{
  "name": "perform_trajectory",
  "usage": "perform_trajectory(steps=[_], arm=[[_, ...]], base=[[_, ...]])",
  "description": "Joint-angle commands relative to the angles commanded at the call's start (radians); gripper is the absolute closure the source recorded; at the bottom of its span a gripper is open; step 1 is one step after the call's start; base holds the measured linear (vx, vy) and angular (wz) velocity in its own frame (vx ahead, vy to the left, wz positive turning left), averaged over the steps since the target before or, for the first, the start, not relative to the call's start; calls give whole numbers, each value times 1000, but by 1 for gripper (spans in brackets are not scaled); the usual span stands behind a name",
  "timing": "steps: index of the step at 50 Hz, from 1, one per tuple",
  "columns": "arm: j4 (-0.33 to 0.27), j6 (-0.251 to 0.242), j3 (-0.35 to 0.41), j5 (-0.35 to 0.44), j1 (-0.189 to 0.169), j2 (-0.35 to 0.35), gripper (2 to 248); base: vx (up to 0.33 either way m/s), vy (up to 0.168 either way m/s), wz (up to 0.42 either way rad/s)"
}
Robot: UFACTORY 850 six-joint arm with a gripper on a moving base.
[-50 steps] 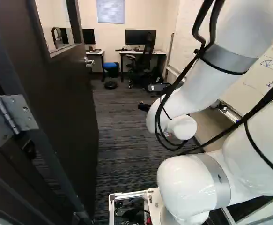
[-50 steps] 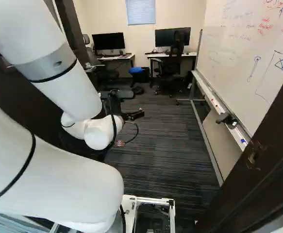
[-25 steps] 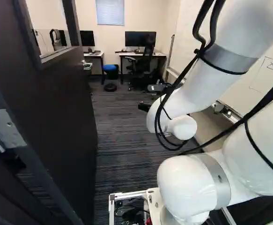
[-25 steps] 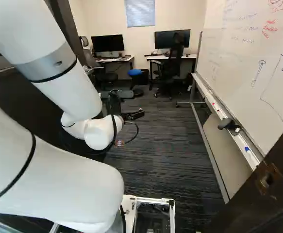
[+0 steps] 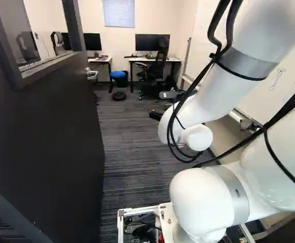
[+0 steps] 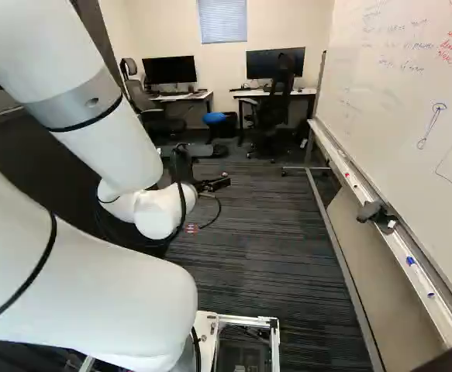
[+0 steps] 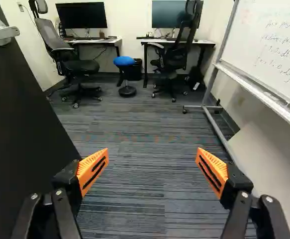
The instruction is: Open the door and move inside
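With our claw (image 7: pixel 152 152) spread, we judge the open door (image 5: pixel 48 136), at the left of the left base view, heavy and rigid, best held by its handle (image 7: pixel 1 33).

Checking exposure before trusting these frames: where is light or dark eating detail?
Left base view: the door goes near black, little surface detail; the arm's white shell is close to washed out in places. Right base view: the far writing on the whiteboard looks faint. Wrist view: door dark again, orange pads clear.
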Motion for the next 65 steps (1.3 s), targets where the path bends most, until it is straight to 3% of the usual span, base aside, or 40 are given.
perform_trajectory(steps=[65], arm=[[0, 0, 0, 0, 0, 0, 3]], base=[[173, 2, -2]])
